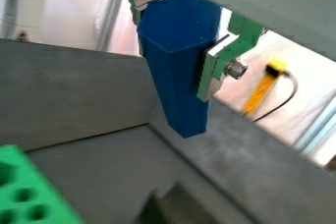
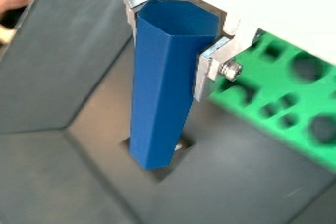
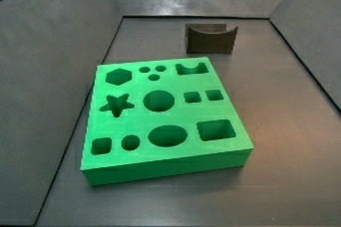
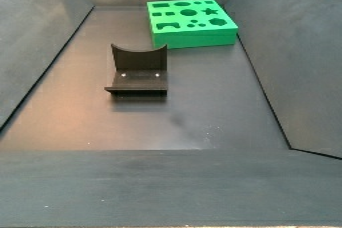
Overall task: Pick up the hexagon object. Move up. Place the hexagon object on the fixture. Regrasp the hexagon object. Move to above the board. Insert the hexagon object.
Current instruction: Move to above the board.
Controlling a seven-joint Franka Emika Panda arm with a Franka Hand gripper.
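Note:
My gripper [image 1: 178, 33] is shut on the hexagon object [image 1: 178, 61], a long blue prism, with a silver finger [image 1: 215, 63] on each side of its upper end. Both wrist views show it, also in the gripper [image 2: 171, 29] as the blue peg [image 2: 163, 81], hanging tilted above the dark floor. The green board [image 2: 282, 88] lies to one side below, and its corner shows in a wrist view [image 1: 27, 191]. In both side views the board [image 3: 160, 116] [image 4: 191, 22] and the dark notched fixture [image 3: 210, 38] [image 4: 136, 72] rest on the floor. Neither gripper nor peg shows there.
Dark sloped walls [image 4: 47, 42] enclose the floor on all sides. A yellow bar with a black cable [image 1: 268, 81] stands outside the wall in a wrist view.

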